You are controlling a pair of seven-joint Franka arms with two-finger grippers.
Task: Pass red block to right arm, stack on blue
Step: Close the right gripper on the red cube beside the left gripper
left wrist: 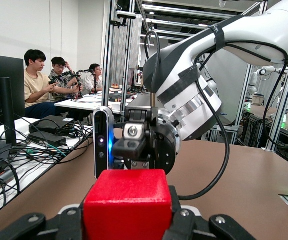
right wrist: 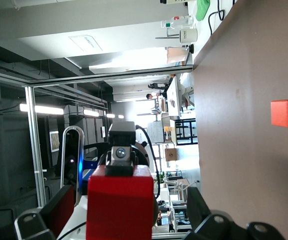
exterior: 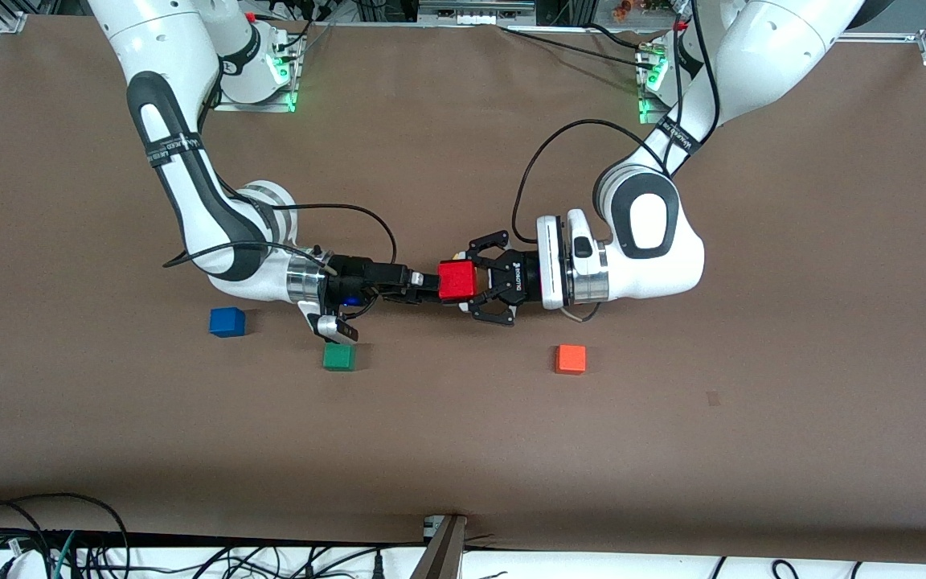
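Note:
The red block point(exterior: 457, 281) is held above the middle of the table, between the two grippers, which face each other. My left gripper point(exterior: 471, 281) is shut on it; in the left wrist view its black fingers press both sides of the block point(left wrist: 128, 205). My right gripper point(exterior: 434, 286) is open with a finger on either side of the block point(right wrist: 120, 207), and a gap shows on each side. The blue cube point(exterior: 227, 322) sits on the table toward the right arm's end, below the right arm's wrist in the front view.
A green cube point(exterior: 339, 357) lies beside the blue one, nearer the table's middle. An orange cube point(exterior: 571, 359) lies toward the left arm's end and also shows in the right wrist view point(right wrist: 287, 113). Cables run along the table's front edge.

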